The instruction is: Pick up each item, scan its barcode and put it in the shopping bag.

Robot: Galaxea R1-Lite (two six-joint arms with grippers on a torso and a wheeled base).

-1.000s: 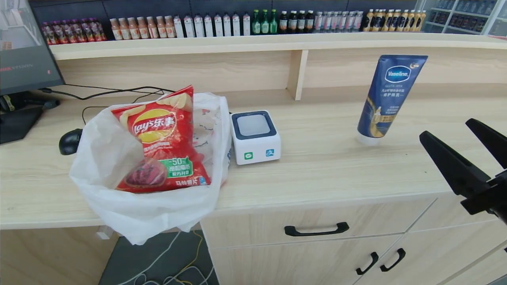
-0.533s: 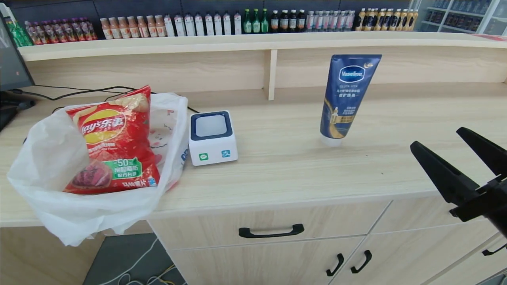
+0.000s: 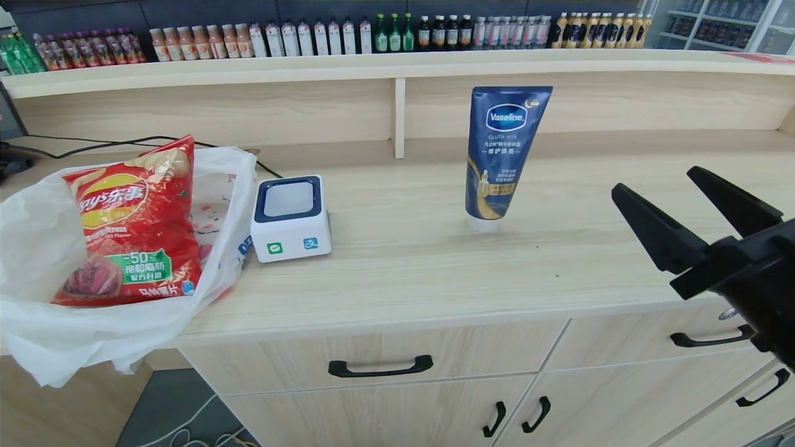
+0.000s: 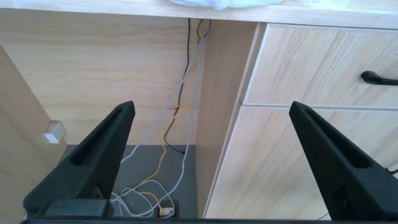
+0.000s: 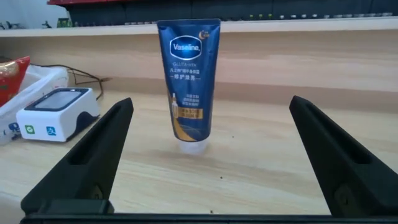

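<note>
A blue lotion tube [image 3: 504, 155] stands upright on its cap on the wooden counter [image 3: 435, 261]; the right wrist view has the tube [image 5: 189, 84] straight ahead. My right gripper [image 3: 695, 202] is open over the counter's front right edge, apart from the tube, nothing between its fingers. A white shopping bag [image 3: 74, 298] lies open at the left with a red chip bag [image 3: 127, 223] in it. The white scanner box [image 3: 290, 217] sits beside the bag, also seen as the scanner [image 5: 56, 112]. My left gripper [image 4: 214, 162] is open below the counter, facing the cabinet front.
A raised back shelf [image 3: 397, 65] carries a row of bottles [image 3: 397, 31]. Drawers with black handles [image 3: 380, 367] are under the counter. Cables [image 4: 180, 124] hang in the gap beside the cabinet. Bare counter lies between scanner and tube.
The head camera has swung right, so everything sits further left in the picture. My right gripper has come forward a little toward the tube, still open.
</note>
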